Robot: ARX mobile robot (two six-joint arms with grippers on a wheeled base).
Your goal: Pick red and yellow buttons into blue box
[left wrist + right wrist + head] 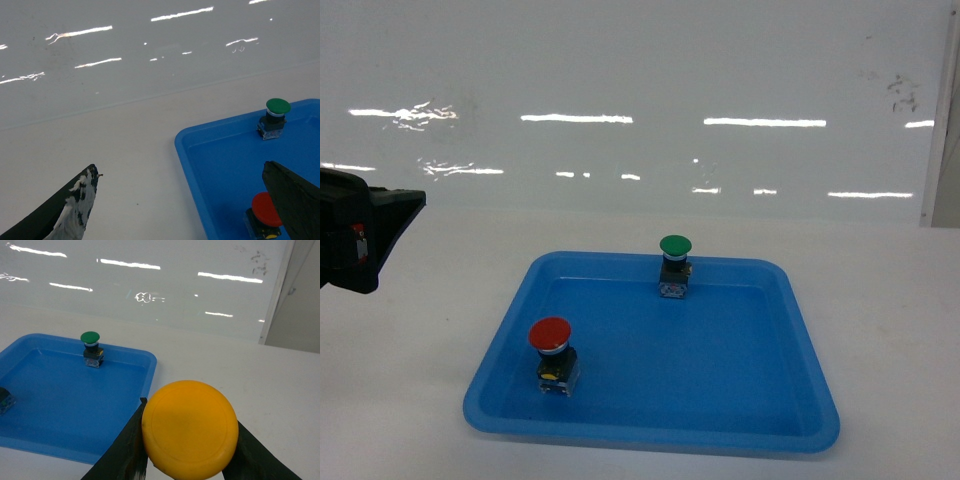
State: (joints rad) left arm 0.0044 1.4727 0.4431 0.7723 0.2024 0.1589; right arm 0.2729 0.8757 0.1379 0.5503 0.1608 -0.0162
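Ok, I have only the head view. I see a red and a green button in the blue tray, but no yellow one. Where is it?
Observer: The right wrist view shows the yellow button clamped in the right gripper, off the right side of the tray.
Operator: And is the left gripper open?
Observer: Yes, the left gripper is open and empty, off the left side of the tray, well clear of the red button.
Operator: Do you see the blue box?
Observer: No, none of the views shows it.

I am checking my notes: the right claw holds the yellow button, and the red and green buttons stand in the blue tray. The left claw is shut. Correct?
Not quite: the left claw is open, as the left wrist view shows. The rest stands.
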